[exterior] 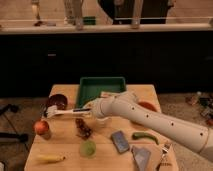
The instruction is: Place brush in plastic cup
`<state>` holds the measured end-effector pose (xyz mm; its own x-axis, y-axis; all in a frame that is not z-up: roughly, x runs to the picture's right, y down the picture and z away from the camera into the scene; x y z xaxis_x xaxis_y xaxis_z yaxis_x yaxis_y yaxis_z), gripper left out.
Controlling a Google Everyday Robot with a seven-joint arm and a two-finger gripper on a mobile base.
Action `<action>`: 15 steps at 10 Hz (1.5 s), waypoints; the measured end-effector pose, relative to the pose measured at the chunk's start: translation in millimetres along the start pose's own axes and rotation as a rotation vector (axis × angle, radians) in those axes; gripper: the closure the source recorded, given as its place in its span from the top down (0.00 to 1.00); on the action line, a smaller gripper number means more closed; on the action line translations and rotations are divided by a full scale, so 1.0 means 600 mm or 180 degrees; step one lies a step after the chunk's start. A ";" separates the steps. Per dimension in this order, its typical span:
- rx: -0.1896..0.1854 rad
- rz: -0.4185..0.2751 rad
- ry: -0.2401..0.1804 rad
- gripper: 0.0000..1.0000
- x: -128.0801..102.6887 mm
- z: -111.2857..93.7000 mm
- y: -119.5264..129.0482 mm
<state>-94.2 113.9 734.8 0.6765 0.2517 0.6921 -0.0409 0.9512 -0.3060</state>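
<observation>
Near the middle of the tabletop (62,139), the tool (91,109) is clenched on the handle end of the brush (65,113), which lies level with its white head pointing toward the left edge. The pick-up looks done; delivery is not. The plastic cup (88,148) stands apart, closer to the front edge, so the brush has yet to be carried over and lowered in.
</observation>
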 end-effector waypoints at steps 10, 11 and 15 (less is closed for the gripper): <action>0.0046 0.0113 -0.0027 0.00 0.020 -0.012 0.047; 0.0047 0.0112 -0.0028 0.00 0.019 -0.012 0.047; 0.0080 0.0153 -0.0057 0.00 0.027 -0.029 0.050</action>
<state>-71.9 143.3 725.5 0.6600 0.3001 0.6887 -0.0915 0.9420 -0.3228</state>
